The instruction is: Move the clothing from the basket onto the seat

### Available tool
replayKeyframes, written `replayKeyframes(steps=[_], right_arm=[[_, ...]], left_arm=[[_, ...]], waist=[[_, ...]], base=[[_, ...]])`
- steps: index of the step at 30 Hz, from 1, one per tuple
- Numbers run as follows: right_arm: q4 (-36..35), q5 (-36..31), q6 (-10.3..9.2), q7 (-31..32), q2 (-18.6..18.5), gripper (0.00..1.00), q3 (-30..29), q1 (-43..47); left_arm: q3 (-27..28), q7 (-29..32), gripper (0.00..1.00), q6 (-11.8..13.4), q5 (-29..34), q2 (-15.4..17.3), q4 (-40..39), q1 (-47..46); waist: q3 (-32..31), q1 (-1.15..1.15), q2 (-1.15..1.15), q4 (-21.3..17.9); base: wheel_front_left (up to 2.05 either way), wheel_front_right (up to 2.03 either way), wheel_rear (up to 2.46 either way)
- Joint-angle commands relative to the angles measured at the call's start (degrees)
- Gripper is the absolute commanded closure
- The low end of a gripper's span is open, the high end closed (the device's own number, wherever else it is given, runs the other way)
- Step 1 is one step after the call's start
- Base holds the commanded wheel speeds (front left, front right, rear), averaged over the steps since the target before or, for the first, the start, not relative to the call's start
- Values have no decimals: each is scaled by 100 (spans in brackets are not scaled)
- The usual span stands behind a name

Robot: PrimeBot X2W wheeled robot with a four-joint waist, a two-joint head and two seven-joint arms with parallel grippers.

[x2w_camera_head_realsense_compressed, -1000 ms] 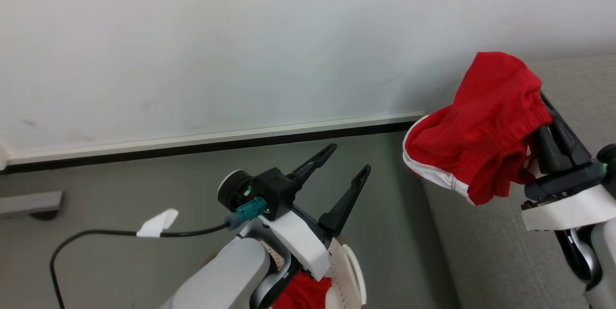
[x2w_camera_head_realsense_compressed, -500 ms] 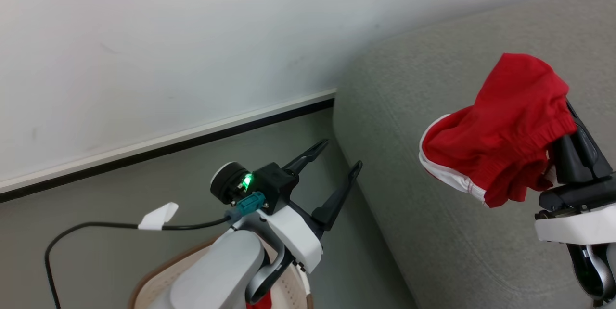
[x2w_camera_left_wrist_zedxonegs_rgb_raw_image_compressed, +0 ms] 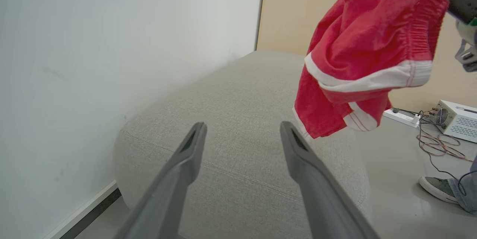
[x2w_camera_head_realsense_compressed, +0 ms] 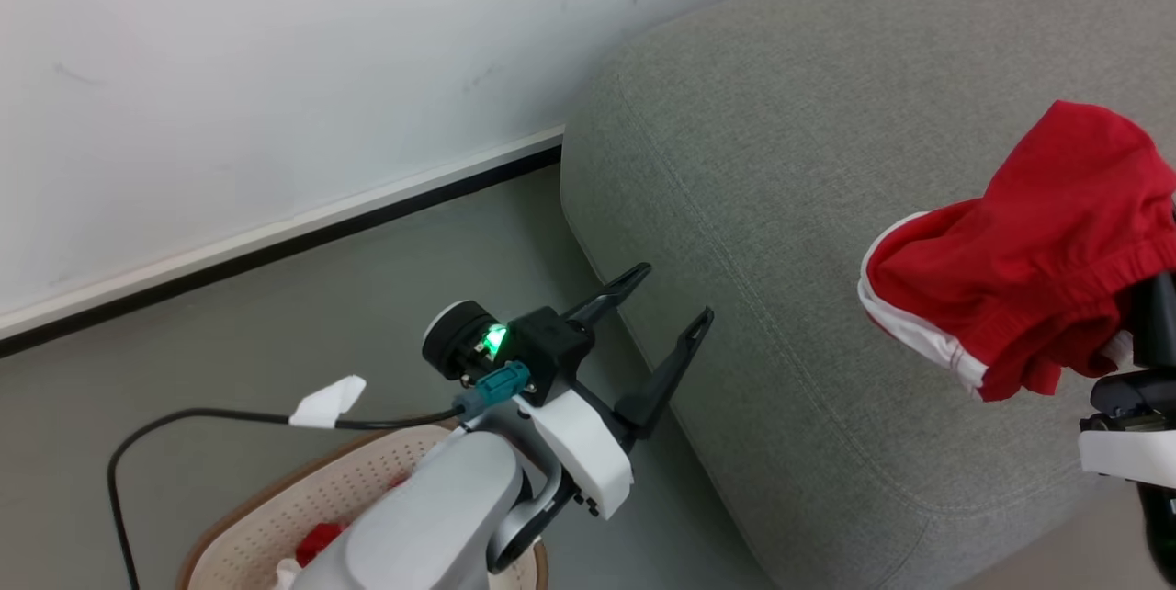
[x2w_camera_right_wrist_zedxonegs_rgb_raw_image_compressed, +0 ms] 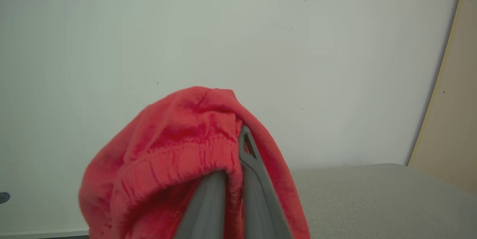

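While one red garment (x2w_camera_head_realsense_compressed: 1029, 287) hangs above the seat (x2w_camera_head_realsense_compressed: 781, 167), not yet set down, more red cloth (x2w_camera_head_realsense_compressed: 317, 539) lies in the basket (x2w_camera_head_realsense_compressed: 230, 526); task judged partway. Pose: right fingers (x2w_camera_right_wrist_zedxonegs_rgb_raw_image_compressed: 257, 194) pinched closed on the garment's elastic waistband, arm raised over the cushion; left fingers (x2w_camera_head_realsense_compressed: 675, 368) spread wide, empty, near the seat's edge.

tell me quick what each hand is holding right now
left hand: open, holding nothing
right hand: closed on the red shorts
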Motion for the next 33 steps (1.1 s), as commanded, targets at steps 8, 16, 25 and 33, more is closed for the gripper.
replayKeyframes(steps=[8, 16, 25, 33], right_arm=[[664, 431, -12, 0, -442, 100, 96, -790], [1747, 766, -12, 0, -971, 100, 41, -1952], [2572, 706, -12, 0, -1267, 100, -60, -2941], [3709, 871, -12, 0, -1618, 100, 305, -3306]], left_arm=[[-33, 0, 0, -82, 112, -52, 131, -223], [-114, 101, 0, -91, 217, -70, 144, -553], [-183, 301, 0, -46, 385, -3, -15, -917], [-194, 322, 0, 35, 388, -34, -82, -1039]], waist=[[489, 0, 0, 333], [1261, 0, 0, 870], [2049, 0, 0, 1273], [2397, 0, 0, 1460]], base=[[0, 0, 0], [0, 0, 0], [0, 0, 0], [0, 0, 0]])
